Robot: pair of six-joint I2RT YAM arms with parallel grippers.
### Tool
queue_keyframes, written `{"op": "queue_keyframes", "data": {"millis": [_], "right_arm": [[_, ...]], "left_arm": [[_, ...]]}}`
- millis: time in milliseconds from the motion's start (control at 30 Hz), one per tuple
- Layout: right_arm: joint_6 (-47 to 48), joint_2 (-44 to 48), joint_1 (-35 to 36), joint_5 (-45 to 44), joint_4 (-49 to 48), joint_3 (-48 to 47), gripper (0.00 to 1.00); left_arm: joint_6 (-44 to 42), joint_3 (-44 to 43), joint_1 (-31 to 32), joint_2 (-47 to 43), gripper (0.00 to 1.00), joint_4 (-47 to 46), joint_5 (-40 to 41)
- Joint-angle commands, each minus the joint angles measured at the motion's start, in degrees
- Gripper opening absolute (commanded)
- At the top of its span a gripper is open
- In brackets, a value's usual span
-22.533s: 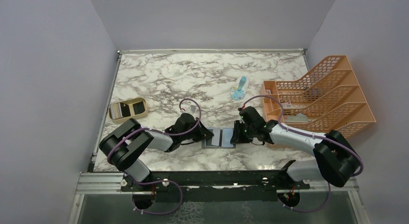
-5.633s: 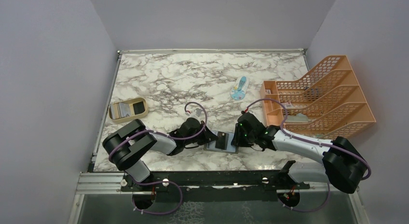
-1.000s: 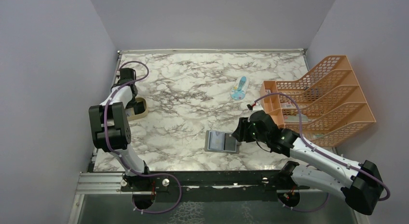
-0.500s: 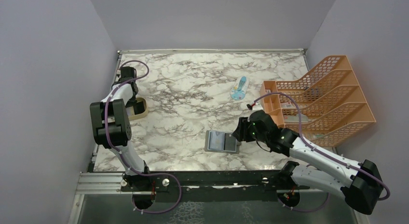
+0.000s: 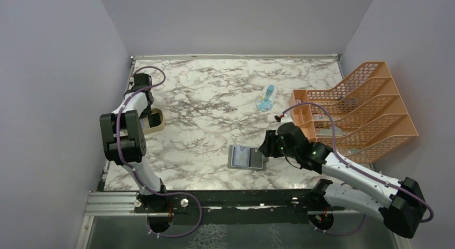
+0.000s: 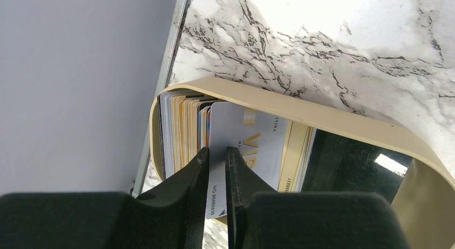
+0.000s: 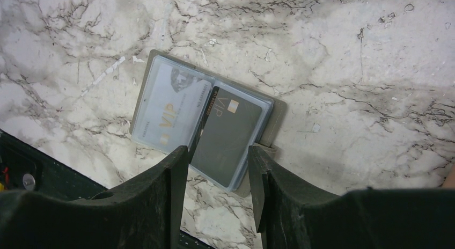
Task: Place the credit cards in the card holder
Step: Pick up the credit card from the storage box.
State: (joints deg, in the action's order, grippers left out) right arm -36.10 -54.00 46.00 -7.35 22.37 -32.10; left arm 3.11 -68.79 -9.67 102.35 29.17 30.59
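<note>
Glossy white card, rounded tan tray, veined marble tabletop

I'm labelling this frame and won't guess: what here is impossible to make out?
1. Left wrist view: how many credit cards stand in the tan tray; edges too packed, bottoms hidden by the left gripper.
2. Same view: whether that gripper already pinches the white card; gap too fine.
3. Top view: that gripper, hidden under its own arm.
4. Right wrist view: the card holder's near edge, behind the right gripper.
</note>
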Motion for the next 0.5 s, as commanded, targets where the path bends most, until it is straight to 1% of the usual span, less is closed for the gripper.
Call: {"op": "queue_keyframes", "data": {"millis": [0, 200, 267, 333, 467], "right_arm": [[0.7, 0.6, 0.1, -2.0, -0.1, -1.9, 0.46], [0.3, 1.1, 0.1, -2.0, 0.2, -1.8, 0.46], [0.2, 1.1, 0.1, -2.0, 0.4, -2.0, 0.46], [0.1, 1.2, 0.1, -2.0, 0.6, -2.1, 0.46], [-0.2, 1.4, 0.1, -2.3, 1.7, -2.5, 0.46]], "left_arm": [[0.5, -1.0, -0.4, -1.3, 0.14, 1.4, 0.2], [1.2, -0.9, -0.3, -3.4, 0.03, 2.1, -1.9], [1.8, -0.8, -0.3, -4.3, 0.01, 2.2, -4.4], [2.3, -0.7, -0.3, -4.5, 0.0, 2.5, -6.7], [3.1, -0.4, -0.3, -8.7, 0.0, 2.8, -9.6]]}}
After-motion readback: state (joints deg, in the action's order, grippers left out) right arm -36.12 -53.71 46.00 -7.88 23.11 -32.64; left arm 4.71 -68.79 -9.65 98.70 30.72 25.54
